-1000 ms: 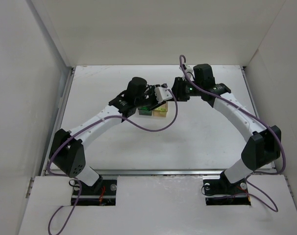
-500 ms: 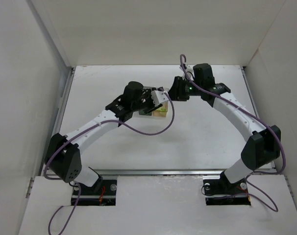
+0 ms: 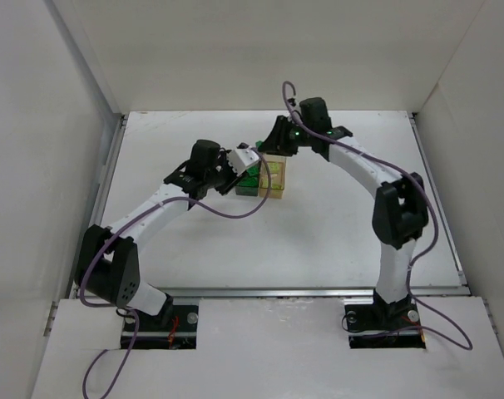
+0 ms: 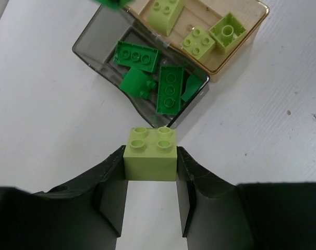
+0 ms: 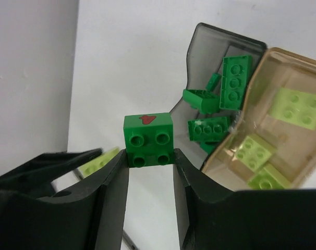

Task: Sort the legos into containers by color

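Observation:
Two joined bins stand mid-table: the smoky grey bin [image 3: 247,186] [image 4: 103,49] [image 5: 199,41] holds several dark green legos [image 4: 170,88], and the amber bin [image 3: 274,181] [image 4: 249,31] [image 5: 283,62] holds three pale yellow-green legos [image 4: 198,41]. My left gripper [image 3: 250,158] [image 4: 150,161] is shut on a pale yellow-green lego [image 4: 150,154] just on the near-left side of the grey bin. My right gripper [image 3: 265,146] [image 5: 150,159] is shut on a dark green lego [image 5: 148,139] with a red mark, at the grey bin's far side.
The two grippers are close together over the bins, and the left one shows in the right wrist view [image 5: 43,169]. Purple cables [image 3: 235,212] hang from both arms. White walls [image 3: 61,125] enclose the white table [image 3: 343,224] on the left, back and right.
The right arm swung left, bringing its gripper with the dark green lego to the far side of the bins. The left gripper drew back left off the bins, uncovering them.

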Robot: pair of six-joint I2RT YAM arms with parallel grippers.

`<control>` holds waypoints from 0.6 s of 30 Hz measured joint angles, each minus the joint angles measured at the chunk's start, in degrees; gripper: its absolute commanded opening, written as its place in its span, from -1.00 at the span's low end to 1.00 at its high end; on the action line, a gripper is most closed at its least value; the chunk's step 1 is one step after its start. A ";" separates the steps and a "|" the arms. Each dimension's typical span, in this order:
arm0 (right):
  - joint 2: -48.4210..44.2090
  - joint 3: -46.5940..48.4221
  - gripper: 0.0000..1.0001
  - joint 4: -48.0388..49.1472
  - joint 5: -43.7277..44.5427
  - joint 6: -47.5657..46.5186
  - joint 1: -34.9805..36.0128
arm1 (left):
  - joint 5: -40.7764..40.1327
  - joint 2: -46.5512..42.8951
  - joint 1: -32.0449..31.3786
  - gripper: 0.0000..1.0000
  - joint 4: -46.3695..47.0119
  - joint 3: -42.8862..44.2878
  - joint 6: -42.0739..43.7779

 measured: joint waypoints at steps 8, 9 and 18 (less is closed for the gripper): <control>13.60 5.73 0.35 -2.80 0.22 1.27 4.28 | -0.79 -0.81 1.97 -1.00 0.31 -0.87 -1.27; 13.68 5.73 0.46 -3.32 0.24 1.33 4.33 | -0.83 -0.87 1.99 -1.00 0.39 -0.85 -1.33; 10.19 6.99 0.61 -4.04 -2.54 -1.22 3.39 | -0.09 1.44 1.51 -1.00 0.55 1.46 -1.49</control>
